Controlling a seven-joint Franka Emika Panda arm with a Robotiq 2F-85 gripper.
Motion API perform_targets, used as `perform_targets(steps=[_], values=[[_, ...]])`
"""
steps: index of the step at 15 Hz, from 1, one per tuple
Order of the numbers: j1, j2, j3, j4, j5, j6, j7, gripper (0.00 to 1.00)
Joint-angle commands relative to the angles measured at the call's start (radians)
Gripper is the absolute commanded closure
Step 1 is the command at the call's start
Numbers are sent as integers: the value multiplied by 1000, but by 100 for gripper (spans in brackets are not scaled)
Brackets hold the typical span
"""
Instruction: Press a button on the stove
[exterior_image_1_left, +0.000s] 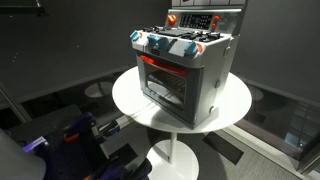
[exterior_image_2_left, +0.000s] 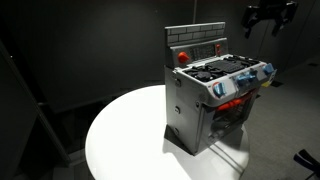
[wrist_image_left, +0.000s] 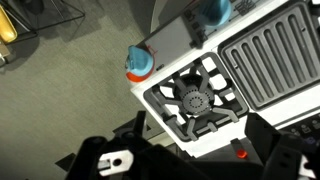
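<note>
approach step, no contact yet: the gripper (exterior_image_2_left: 268, 16) hangs at about 1 o'clock from the stove (exterior_image_2_left: 215, 95), well apart, spread wide and empty. the stove stands upright on the round white counter (exterior_image_2_left: 120, 140). next move likely calls for lining up and descending on the back panel. only the wrist view shows the burner (wrist_image_left: 195, 100) with a small red button (wrist_image_left: 240, 153) at its 5 o'clock; the exterior views show the height gap.
</note>
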Motion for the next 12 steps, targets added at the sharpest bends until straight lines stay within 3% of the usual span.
perform_targets(steps=[1, 6, 7, 12], values=[[17, 108, -34, 124, -45, -26, 72, 0], [40, 196, -78, 220, -41, -54, 104, 0], [45, 161, -85, 157, -34, -11, 77, 0], [55, 188, -96, 188, -33, -19, 81, 0]])
